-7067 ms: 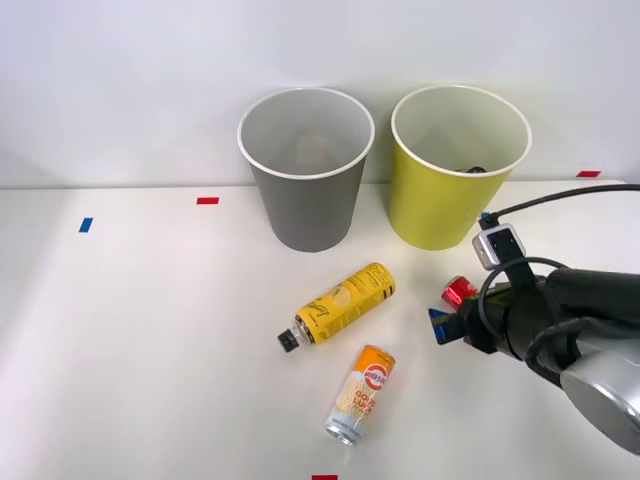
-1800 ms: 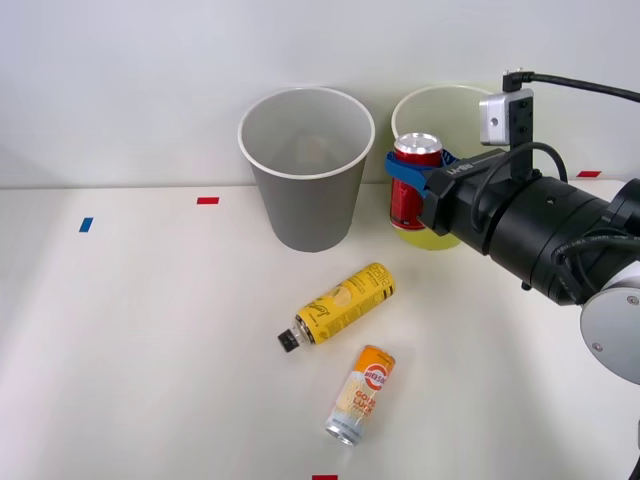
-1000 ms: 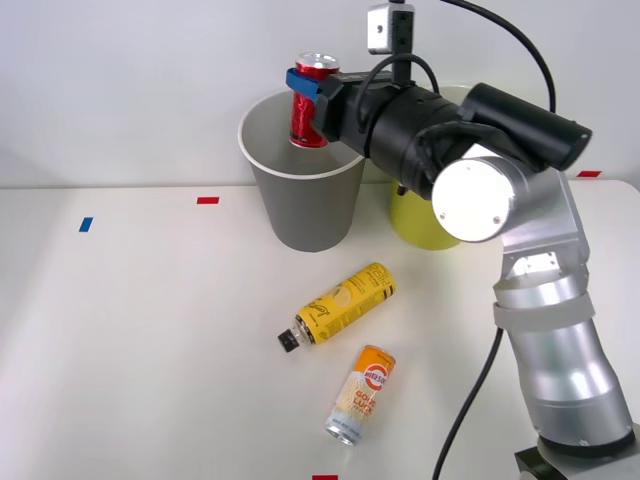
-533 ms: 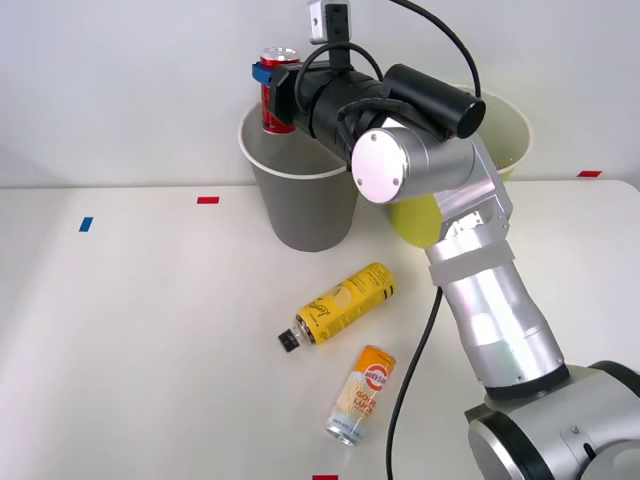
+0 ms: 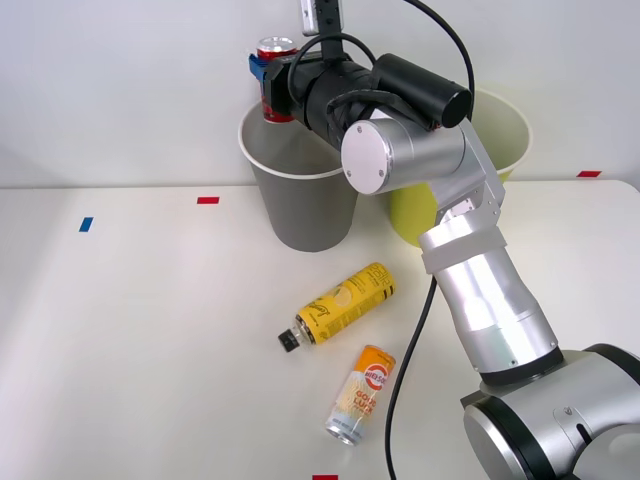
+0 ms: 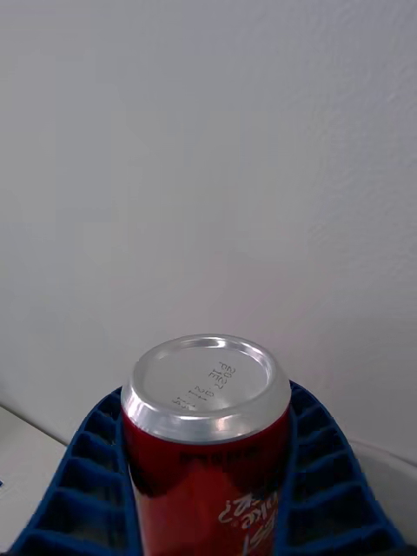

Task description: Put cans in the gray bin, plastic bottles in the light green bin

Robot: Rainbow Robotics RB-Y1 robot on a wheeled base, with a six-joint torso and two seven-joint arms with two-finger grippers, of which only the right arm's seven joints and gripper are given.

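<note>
My right gripper (image 5: 268,80) is opening around the short red can (image 5: 275,75), letting it go upright above the gray bin (image 5: 305,190), over its back left rim. In the right wrist view the red can (image 6: 207,443) with its silver top sits between my blue ribbed fingers (image 6: 82,469). The light green bin (image 5: 500,130) stands to the right of the gray one, partly hidden behind my arm. On the table lie the yellow plastic bottle (image 5: 342,302) with its black cap and, nearer the front, the orange-and-cream can (image 5: 362,393).
Red tape marks (image 5: 207,200) and a blue one (image 5: 85,224) are stuck on the white table. A white wall rises right behind the bins. My arm reaches across in front of the light green bin.
The gripper carried the red can up from the table's right side, leftward past the light green bin, to above the gray bin. In the last half second it hardly shifted.
</note>
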